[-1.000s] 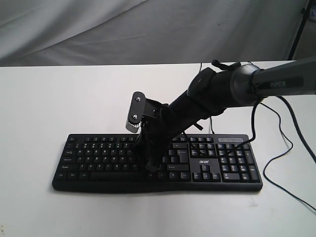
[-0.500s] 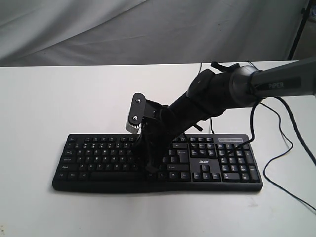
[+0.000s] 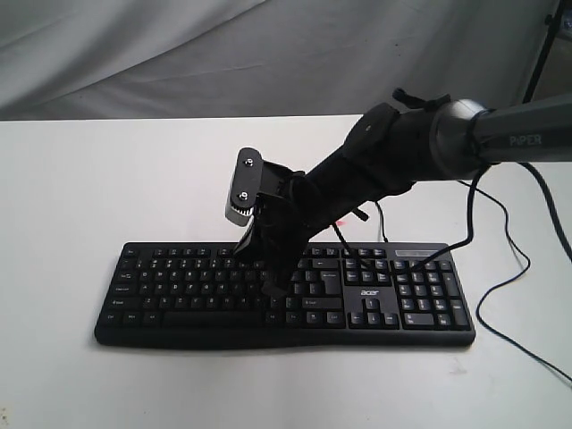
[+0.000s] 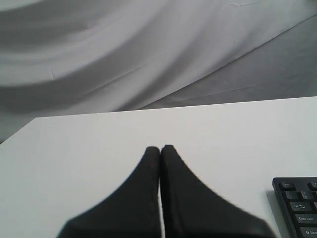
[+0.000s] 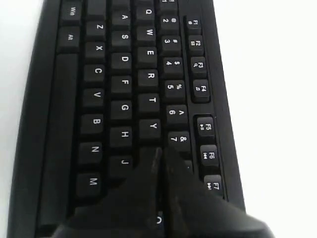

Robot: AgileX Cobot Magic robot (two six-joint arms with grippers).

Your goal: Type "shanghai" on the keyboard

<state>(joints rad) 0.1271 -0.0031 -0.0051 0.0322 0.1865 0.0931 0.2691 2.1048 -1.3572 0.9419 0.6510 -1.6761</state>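
Black jaws pressed together: right gripper (image 5: 161, 151) over keyboard (image 5: 99, 74), left gripper (image 4: 160, 148) beside it.

exterior: off-arm, raised, in front of the table (image 3: 80, 179), tilted down toward the grey backdrop (image 3: 179, 54); mid range, whole keyboard (image 3: 179, 288) in frame.
left wrist: low over bare table, near level, sighting past the left gripper (image 4: 160, 148) to the backdrop; keyboard corner only at frame edge.
right wrist: close above the keys, steep down, sighting past the right gripper (image 5: 160, 152) along the key rows.
overlap: exterior/right wrist share the letter block; exterior/left wrist share the Caps Lock end, table, backdrop.
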